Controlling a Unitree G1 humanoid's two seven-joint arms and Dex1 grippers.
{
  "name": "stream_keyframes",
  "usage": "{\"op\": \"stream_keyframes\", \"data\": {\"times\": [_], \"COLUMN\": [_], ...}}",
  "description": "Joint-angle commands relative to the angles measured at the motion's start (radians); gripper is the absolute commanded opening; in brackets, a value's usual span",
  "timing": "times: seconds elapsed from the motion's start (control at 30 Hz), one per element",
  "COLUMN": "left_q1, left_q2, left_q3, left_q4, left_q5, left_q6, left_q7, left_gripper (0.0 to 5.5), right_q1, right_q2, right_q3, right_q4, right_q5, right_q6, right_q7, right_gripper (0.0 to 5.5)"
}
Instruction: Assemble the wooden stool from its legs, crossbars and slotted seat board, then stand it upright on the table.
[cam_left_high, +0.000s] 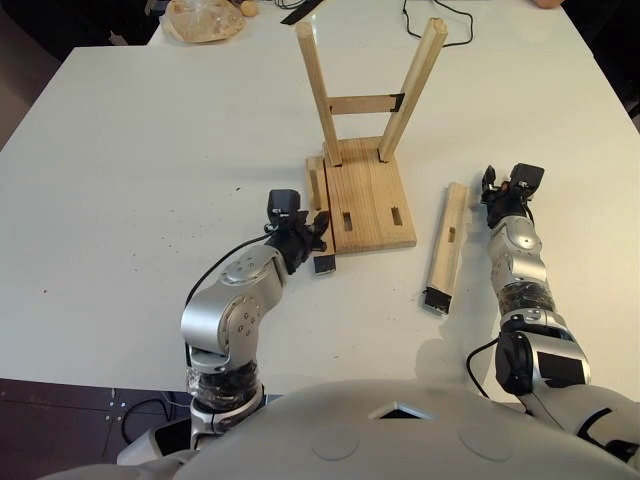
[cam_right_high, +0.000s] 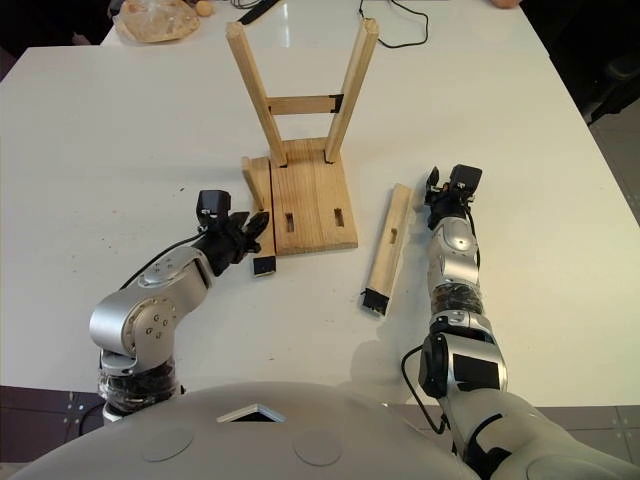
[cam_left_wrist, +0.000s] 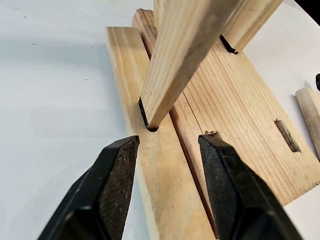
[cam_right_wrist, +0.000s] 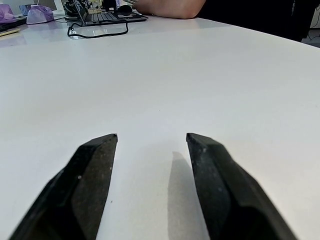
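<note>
- Two legs (cam_left_high: 318, 85) stand upright in the far slots of the seat board (cam_left_high: 372, 205), joined by one crossbar (cam_left_high: 362, 103). The board lies flat on the table (cam_left_high: 130, 180).
- Third leg (cam_left_high: 447, 245) lies loose just right of the board.
- Left gripper (cam_left_wrist: 167, 139): fingers spread, holding nothing, at the board's near left corner, over a narrow strip (cam_left_wrist: 122, 70).
- Right gripper (cam_right_wrist: 151, 137): fingers apart, empty, low over the table, right of the loose leg.
</note>
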Motion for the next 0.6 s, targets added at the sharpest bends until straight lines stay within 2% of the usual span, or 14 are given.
{"op": "stream_keyframes", "data": {"times": [0.03, 0.2, 0.57, 0.6], "left_q1": [-0.025, -0.032, -0.04, -0.042], "left_q2": [0.019, 0.06, 0.108, 0.114], "left_q3": [-0.021, -0.051, -0.099, -0.106], "left_q4": [0.051, 0.057, 0.008, 0.007], "left_q5": [0.011, 0.037, 0.093, 0.097], "left_q6": [0.024, 0.042, 0.021, 0.023], "left_q7": [-0.004, 0.002, 0.028, 0.025], "left_gripper": [2.21, 2.21, 3.85, 3.85], "right_q1": [0.069, 0.071, 0.092, 0.091], "right_q2": [0.04, 0.043, 0.049, 0.049], "right_q3": [0.007, 0.005, 0.002, 0.002], "right_q4": [0.096, 0.102, 0.102, 0.103], "right_q5": [0.001, 0.004, 0.006, 0.006], "right_q6": [0.083, 0.076, 0.069, 0.069], "right_q7": [-0.007, -0.01, -0.018, -0.018], "right_gripper": [2.54, 2.54, 2.54, 2.54]}}
